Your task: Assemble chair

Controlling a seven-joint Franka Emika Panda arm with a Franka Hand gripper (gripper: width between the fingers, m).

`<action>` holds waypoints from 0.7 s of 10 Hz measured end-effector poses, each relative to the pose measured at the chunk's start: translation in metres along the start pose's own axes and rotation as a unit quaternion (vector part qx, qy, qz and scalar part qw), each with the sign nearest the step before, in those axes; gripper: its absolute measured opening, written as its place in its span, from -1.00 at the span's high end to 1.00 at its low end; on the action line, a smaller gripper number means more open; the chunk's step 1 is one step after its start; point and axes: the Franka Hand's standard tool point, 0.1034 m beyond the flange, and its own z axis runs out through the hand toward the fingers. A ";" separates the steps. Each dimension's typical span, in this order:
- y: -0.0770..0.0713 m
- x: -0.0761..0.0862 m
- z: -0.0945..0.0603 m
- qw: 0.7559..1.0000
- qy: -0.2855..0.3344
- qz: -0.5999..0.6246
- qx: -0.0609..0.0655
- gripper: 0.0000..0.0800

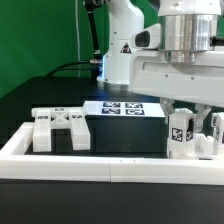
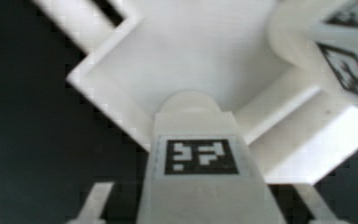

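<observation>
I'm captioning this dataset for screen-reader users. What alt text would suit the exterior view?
The robot's claw is closed on a tagged white chair piece at the exterior view's right, just behind a low white border rail. Another white chair part sits at the left, with the marker board lying farther back.

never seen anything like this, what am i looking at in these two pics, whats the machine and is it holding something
The white machine is a robot arm. One picture comes from a camera standing off to the side. The other is a close-up from a camera on the arm's wrist. Its end effector, the two-fingered grasping part, seems closed on a white block bearing a black-and-white tag, a part of a toy chair. On the black table lie another chair piece, a flat marker board of printed tags, and a low white rail along the front.
</observation>
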 end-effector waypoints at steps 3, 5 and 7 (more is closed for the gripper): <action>-0.002 -0.002 0.000 0.995 -0.002 0.097 0.002 0.27; -0.002 -0.002 0.000 0.996 -0.002 0.093 0.001 0.01; -0.001 0.001 -0.001 1.000 -0.001 0.029 0.003 -0.54</action>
